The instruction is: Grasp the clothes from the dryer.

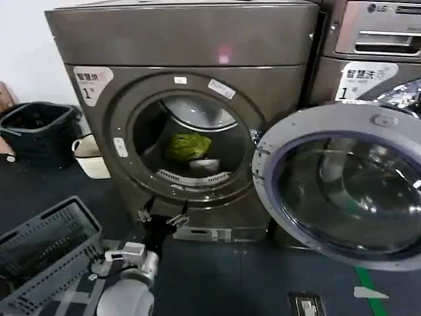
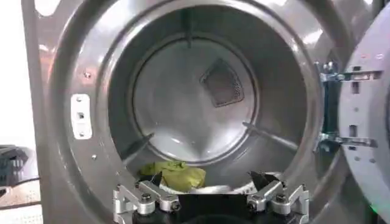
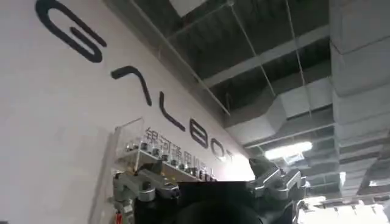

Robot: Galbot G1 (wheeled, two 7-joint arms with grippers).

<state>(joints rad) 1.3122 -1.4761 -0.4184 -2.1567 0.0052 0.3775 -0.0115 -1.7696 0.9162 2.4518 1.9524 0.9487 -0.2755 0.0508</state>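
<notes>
dryer: door swung wide, drum holds clothes at its bottom, green piece beside pale one | left gripper: at drum mouth, fingers spread, empty | right gripper: raised toward ceiling, spread, empty | grey basket: floor, left

The left arm reaches forward and low, its left gripper level with its fingers spread wide apart. The right gripper is tipped upward, well away from the work, fingers likewise splayed open.
</notes>
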